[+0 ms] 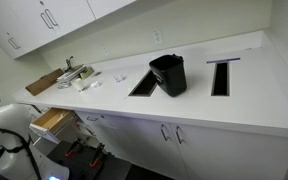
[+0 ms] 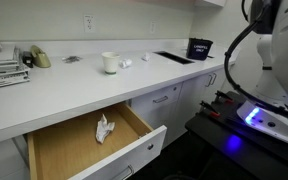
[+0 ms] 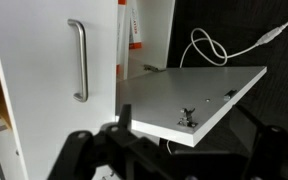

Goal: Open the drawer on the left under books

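Observation:
The drawer (image 2: 134, 155) stands pulled far out under the counter, below the stack of books (image 2: 2, 65). Its flat white front faces forward, and its tan wooden box holds a crumpled white paper (image 2: 104, 128). In an exterior view it shows as a tan box (image 1: 52, 121) under the books (image 1: 44, 82). My gripper (image 3: 182, 150) shows in the wrist view, as dark fingers spread apart with nothing between them. It is apart from the drawer, in front of a white panel (image 3: 184, 95) that carries a small metal fitting.
The drawer's white front with a vertical silver bar handle (image 3: 79, 60) is to the left in the wrist view. A black bin (image 1: 169, 75) and two counter openings sit on the counter. A white cup (image 2: 110, 62) stands there too. The arm (image 2: 274, 50) rises on the right.

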`<state>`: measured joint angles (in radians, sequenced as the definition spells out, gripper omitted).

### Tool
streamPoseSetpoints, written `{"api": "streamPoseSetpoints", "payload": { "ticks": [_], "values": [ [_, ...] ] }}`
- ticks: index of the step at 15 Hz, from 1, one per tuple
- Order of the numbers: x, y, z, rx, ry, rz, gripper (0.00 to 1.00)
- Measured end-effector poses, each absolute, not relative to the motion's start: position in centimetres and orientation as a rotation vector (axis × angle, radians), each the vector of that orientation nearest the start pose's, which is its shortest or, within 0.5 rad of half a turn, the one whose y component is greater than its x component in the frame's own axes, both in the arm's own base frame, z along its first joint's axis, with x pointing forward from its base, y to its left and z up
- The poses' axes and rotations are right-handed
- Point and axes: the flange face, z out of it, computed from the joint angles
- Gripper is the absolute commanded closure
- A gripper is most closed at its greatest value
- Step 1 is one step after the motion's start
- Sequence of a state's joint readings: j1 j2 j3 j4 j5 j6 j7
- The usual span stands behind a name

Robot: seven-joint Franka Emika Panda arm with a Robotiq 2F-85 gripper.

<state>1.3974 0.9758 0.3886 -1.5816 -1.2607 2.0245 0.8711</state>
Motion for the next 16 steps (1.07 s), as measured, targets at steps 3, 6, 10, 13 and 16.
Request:
{"api": "streamPoseSetpoints", "payload": {
  "ticks": [3,6,10,13,16],
  "values": [
    [-7.1,61.9,8.5,1.778,1.85,0.748,0.0],
    [-8.1,59.0,10.6,1.795,1.811,0.803,0.0],
    [-8.6,57.5,12.1,1.784,1.803,0.835,0.0],
    [-8.3,57.5,12.1,1.803,1.788,0.825,0.0],
    [-7.3,57.3,14.2,1.949,1.669,0.783,0.0]
  ]
}}
